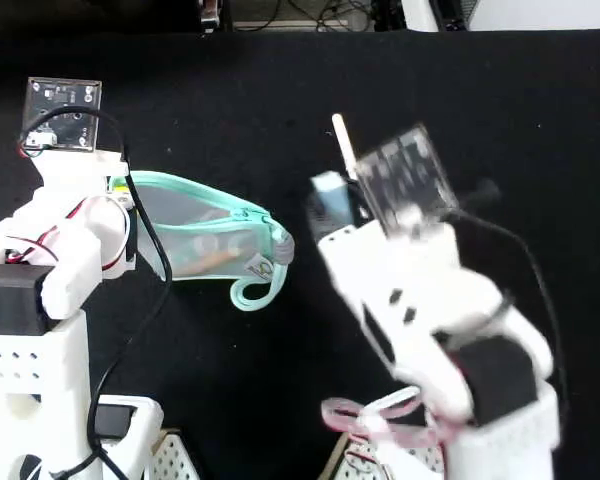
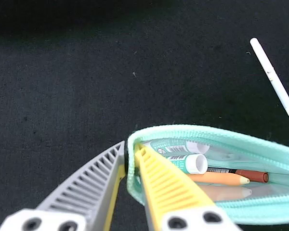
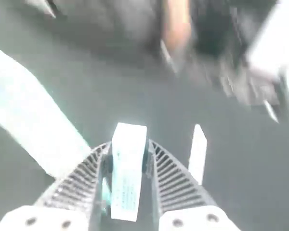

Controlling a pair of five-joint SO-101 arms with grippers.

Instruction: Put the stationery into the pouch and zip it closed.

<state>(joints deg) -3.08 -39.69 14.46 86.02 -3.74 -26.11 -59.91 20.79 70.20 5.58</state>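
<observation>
The left gripper [image 2: 130, 153], with one ribbed finger grey and the other yellow, is clamped on the end rim of the mint-green zip pouch [image 2: 260, 144]. The pouch gapes open on the black table cloth [image 2: 86, 72]. Inside lie two white tubes with green labels [image 2: 185, 162], an orange pencil [image 2: 216, 178] and a dark red pen [image 2: 243, 175]. A slim white stick [image 2: 273, 77] lies on the cloth, well apart from the pouch.
</observation>
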